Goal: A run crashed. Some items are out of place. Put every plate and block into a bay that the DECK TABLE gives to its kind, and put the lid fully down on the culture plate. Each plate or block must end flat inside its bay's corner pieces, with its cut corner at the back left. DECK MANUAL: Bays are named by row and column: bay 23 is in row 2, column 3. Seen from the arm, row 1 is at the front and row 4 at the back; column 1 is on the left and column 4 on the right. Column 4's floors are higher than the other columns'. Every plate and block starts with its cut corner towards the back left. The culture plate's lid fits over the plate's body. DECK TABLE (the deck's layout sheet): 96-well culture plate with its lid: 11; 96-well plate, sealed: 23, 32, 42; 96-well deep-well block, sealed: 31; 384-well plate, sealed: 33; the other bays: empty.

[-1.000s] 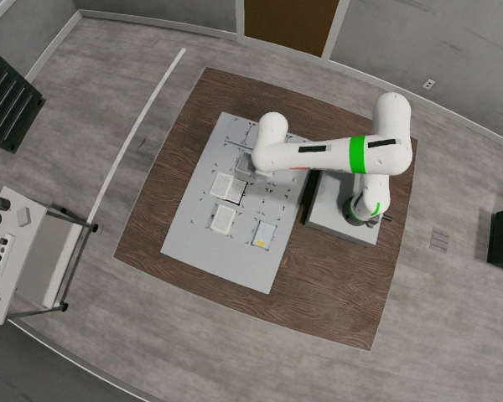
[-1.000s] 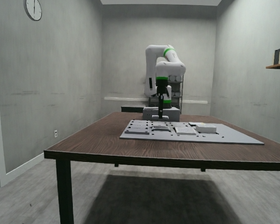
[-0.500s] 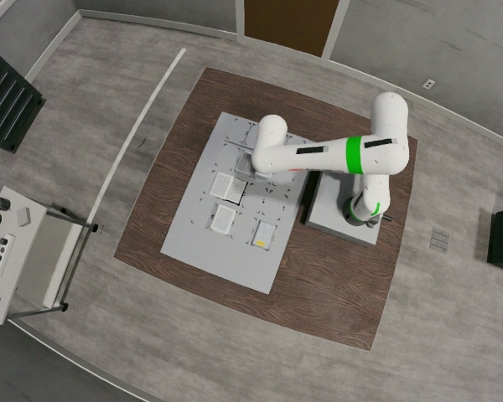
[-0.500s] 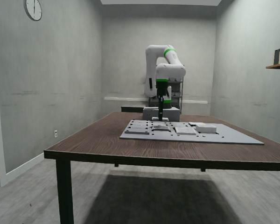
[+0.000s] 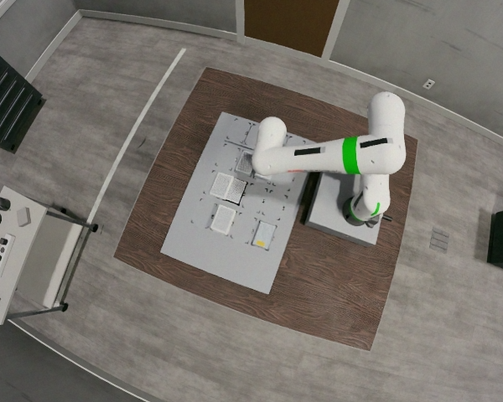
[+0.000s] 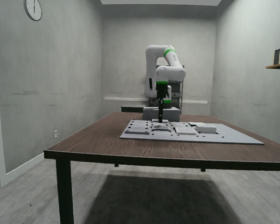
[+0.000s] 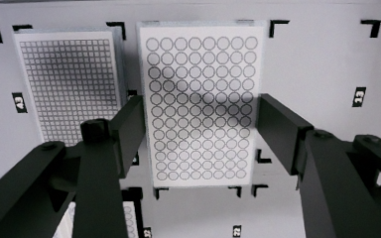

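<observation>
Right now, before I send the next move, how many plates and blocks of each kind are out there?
96-well plates: 3, one in the tool, two side by side on the deck
384-well plate: 1
Deep-well block: 1
Culture plate: 1
Total: 6

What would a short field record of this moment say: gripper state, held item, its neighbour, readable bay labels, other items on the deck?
gripper: gripper shut on the 96-well plate, fingers on its long sides
held plate: level, round wells facing the wrist camera
neighbour: 384-well plate alongside, apart, by label 43
other label: label 33 on the opposite side
elsewhere on deck: two plates that seem to overlap; plate with yellow mark
</observation>
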Available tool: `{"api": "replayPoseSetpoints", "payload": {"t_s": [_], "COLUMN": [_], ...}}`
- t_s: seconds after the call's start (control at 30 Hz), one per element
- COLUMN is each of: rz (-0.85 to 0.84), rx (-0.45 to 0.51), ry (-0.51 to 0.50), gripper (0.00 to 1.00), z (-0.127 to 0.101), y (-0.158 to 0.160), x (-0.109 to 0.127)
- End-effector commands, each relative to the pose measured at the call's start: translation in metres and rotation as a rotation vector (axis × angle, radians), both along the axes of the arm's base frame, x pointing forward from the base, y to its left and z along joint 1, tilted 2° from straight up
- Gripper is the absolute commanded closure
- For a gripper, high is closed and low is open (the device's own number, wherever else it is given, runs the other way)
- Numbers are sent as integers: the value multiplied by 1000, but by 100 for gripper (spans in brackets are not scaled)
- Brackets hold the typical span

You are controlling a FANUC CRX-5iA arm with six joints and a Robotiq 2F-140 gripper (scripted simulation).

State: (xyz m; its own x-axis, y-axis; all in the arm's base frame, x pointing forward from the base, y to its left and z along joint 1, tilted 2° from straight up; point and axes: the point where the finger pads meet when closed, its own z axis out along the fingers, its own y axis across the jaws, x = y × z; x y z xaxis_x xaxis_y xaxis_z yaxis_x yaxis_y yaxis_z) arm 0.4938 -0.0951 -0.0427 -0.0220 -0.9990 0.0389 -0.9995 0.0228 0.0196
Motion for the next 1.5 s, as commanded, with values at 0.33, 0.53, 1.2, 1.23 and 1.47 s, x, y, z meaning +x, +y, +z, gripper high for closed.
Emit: {"api": "replayPoseSetpoints", "payload": {"t_s": [0.33,0.53,1.2,1.23,1.47], "rz": [0,0,0,0,0], "rx": [0,0,0,0,0], "ry": [-2,-2,-2,-2,-2], "gripper": [90,90,90,90,90], "z": [-15,-19,-19,-19,-19], "y": [-1,-1,0,0,-1], "x": [0,0,0,0,0]}}
